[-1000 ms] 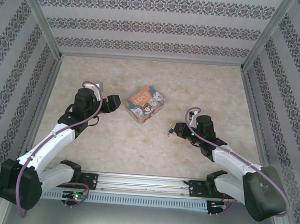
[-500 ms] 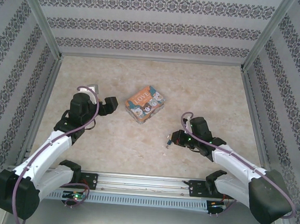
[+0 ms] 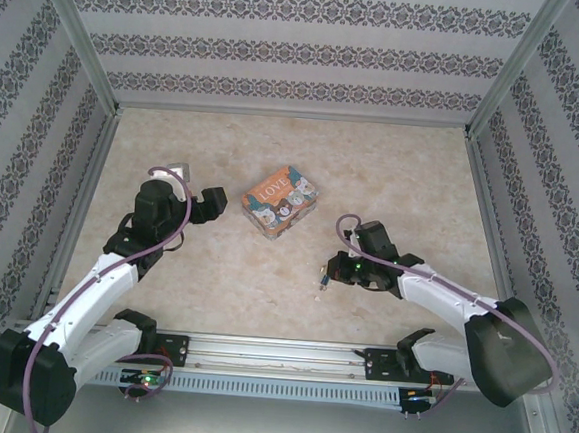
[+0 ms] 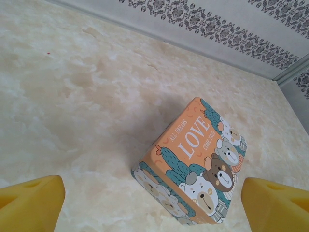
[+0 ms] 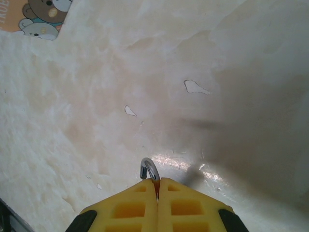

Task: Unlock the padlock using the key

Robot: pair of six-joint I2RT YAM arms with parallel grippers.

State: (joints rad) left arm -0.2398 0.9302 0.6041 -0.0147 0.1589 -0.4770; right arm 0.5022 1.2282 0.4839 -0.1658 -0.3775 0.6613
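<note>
Between the right gripper's [image 5: 157,182] closed yellow fingers sits the padlock [image 5: 148,169], its silvery shackle poking out. Just ahead lies the pale marbled tabletop [image 5: 87,106], marked by small white chips [image 5: 195,87]. Farther off, ahead of the left gripper's [image 3: 212,202] wide-apart fingers, stands the LOVE tin [image 4: 193,159]; beyond it rise damask-striped walls [image 4: 217,24].
</note>
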